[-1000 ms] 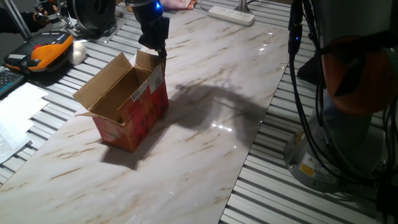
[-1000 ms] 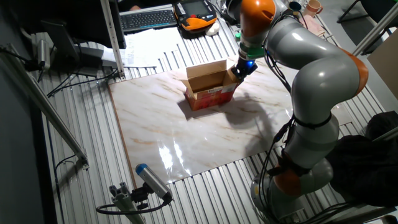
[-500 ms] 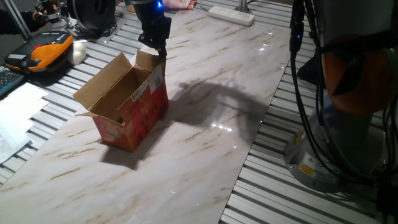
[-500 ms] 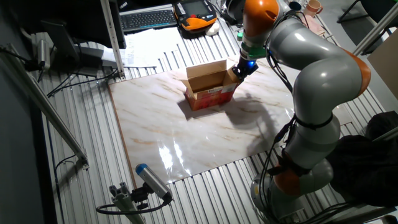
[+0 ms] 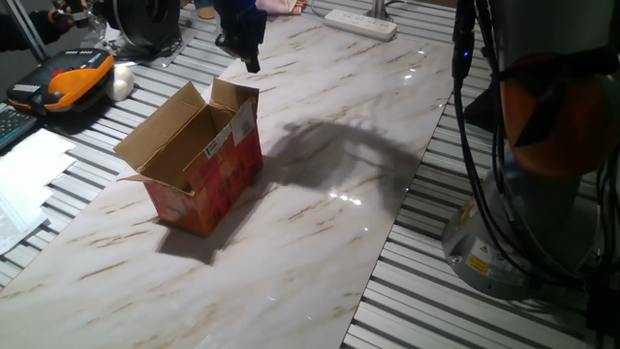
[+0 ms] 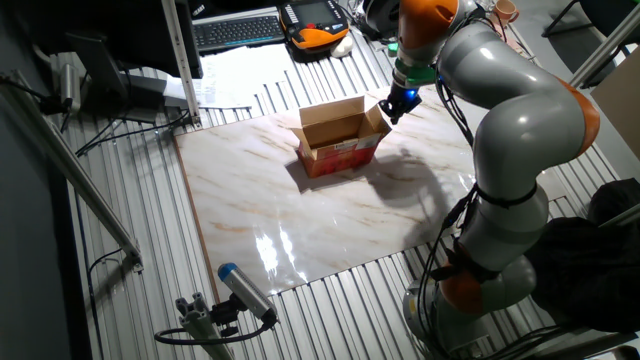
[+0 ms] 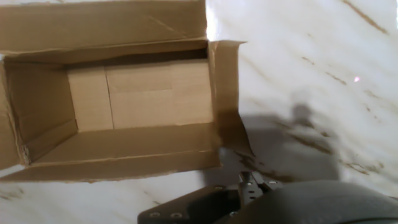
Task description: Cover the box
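Observation:
The box [image 5: 199,160] stands open on the marble table [image 5: 320,233], red outside and brown inside, with all flaps up or spread and a white label on one flap. It also shows in the other fixed view [image 6: 338,145]. The hand view looks down into its empty brown inside [image 7: 124,93]. My gripper [image 5: 250,60] hangs above and just beyond the box's short end flap, apart from it; it also shows in the other fixed view [image 6: 392,108]. In the hand view its fingertips [image 7: 249,182] sit close together, holding nothing.
A white power strip [image 5: 360,23] lies at the table's far end. An orange device [image 5: 73,82] and papers [image 5: 24,174] lie left of the table. A keyboard [image 6: 240,30] is behind. The arm's base [image 6: 480,280] and cables [image 5: 480,145] stand at the right.
My gripper has risen from the box's short end flap, where it sat before, and now hangs clear above it. The box has not moved.

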